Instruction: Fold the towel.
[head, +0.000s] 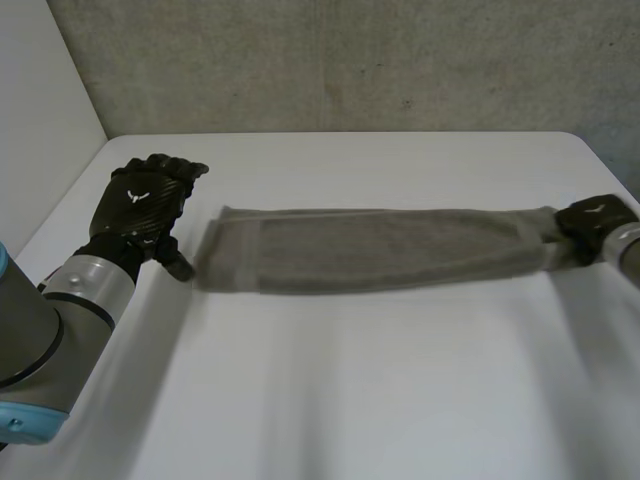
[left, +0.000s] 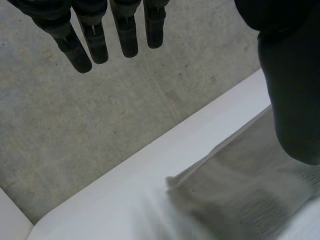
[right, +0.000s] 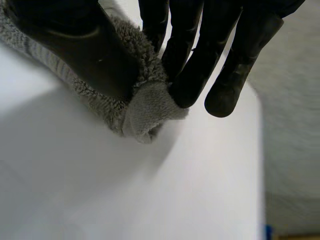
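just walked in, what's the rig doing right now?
Towel folding, midway. The grey towel lies on the white table as a long narrow strip. The right hand pinches the strip's right end between thumb and fingers. The left hand sits open beside the left end, fingers straight, holding nothing. The end-to-end fold is not yet done.

Towel (head: 380, 250) across the table (head: 350, 400), left robot hand (head: 145, 205) beside one end, right robot hand (head: 592, 222) seemingly on the other.
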